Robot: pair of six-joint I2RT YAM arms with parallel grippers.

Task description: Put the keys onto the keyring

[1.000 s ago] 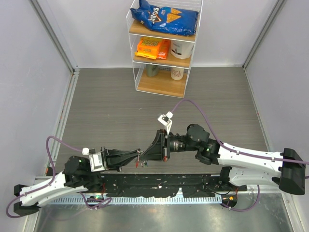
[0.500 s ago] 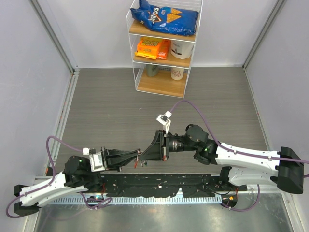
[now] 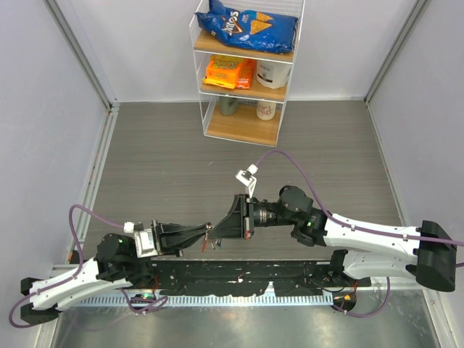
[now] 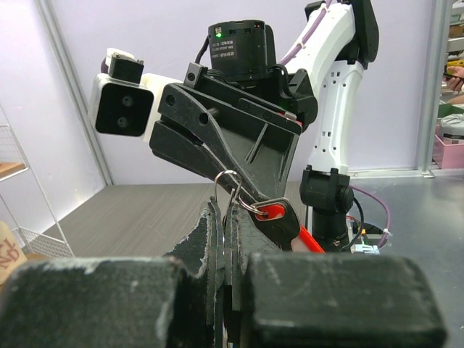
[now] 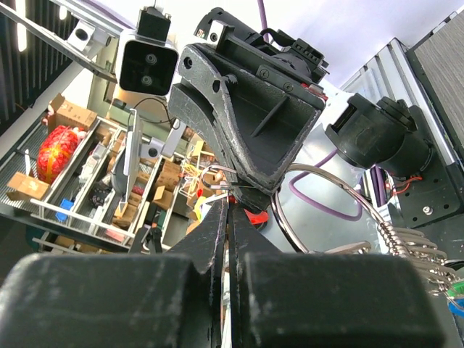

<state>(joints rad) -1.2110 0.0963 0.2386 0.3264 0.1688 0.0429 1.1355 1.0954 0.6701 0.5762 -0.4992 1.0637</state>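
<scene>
My two grippers meet tip to tip in the air over the near edge of the table. The left gripper (image 3: 208,234) (image 4: 221,212) is shut on the keyring (image 4: 227,185), a thin silver wire loop sticking up from its fingertips. A red-headed key (image 4: 273,212) hangs hooked on that wire just right of the tips. The right gripper (image 3: 216,233) (image 5: 230,204) is shut too, its tips pinching the same keyring (image 5: 216,178) from the opposite side. Part of the red key (image 5: 256,214) shows just past them. Green and blue pieces, likely other keys, show in the right wrist view.
A white wire shelf unit (image 3: 246,72) with snack bags and cups stands at the back of the table. A black rail (image 3: 239,274) runs along the near edge under the grippers. In the right wrist view a larger silver hoop (image 5: 356,196) shows beyond the fingers.
The right arm has shifted slightly to the left. Both grippers stay shut and tip to tip on the ring.
</scene>
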